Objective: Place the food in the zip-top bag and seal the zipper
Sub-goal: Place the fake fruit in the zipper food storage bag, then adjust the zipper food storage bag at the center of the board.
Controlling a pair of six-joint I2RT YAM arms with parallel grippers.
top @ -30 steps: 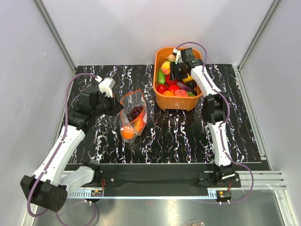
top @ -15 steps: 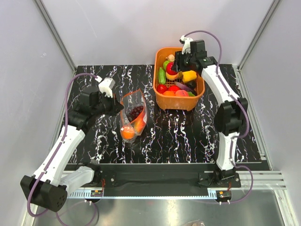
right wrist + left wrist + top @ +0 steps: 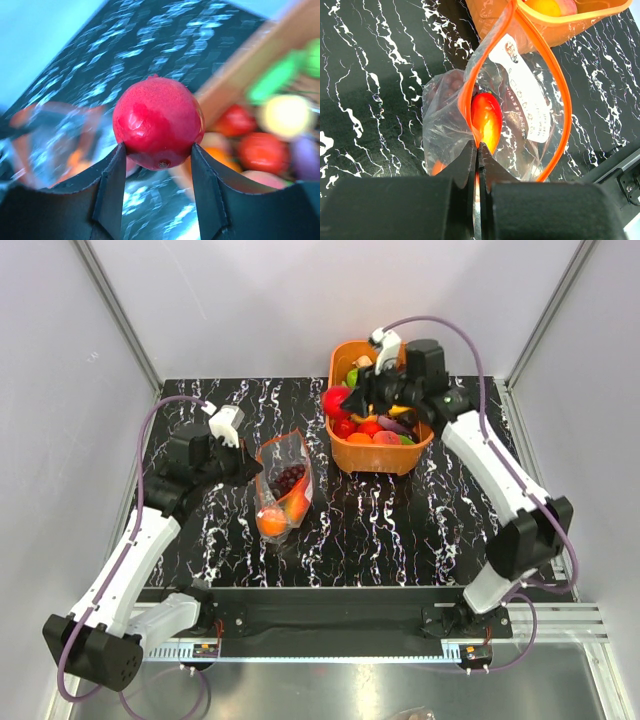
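The clear zip-top bag [image 3: 284, 480] lies open on the black marble table, its red-orange zipper [image 3: 555, 75] spread into a loop. Inside are a purple grape bunch [image 3: 290, 477], an orange [image 3: 271, 522] and a red-yellow piece [image 3: 487, 122]. My left gripper [image 3: 252, 466] is shut on the bag's zipper edge [image 3: 476, 145] and holds the mouth open. My right gripper [image 3: 345, 403] is shut on a round red fruit [image 3: 158, 121] and holds it in the air over the left rim of the orange basket [image 3: 384, 456], right of the bag.
The orange basket holds several more toy fruits and vegetables, such as a green piece [image 3: 352, 377] and red ones [image 3: 368, 426]. It stands at the back right, close to the bag's mouth. Grey walls enclose the table.
My right gripper has lifted the red fruit out of the basket and carried it left, to the basket's left rim. The left gripper and the bag have not moved.
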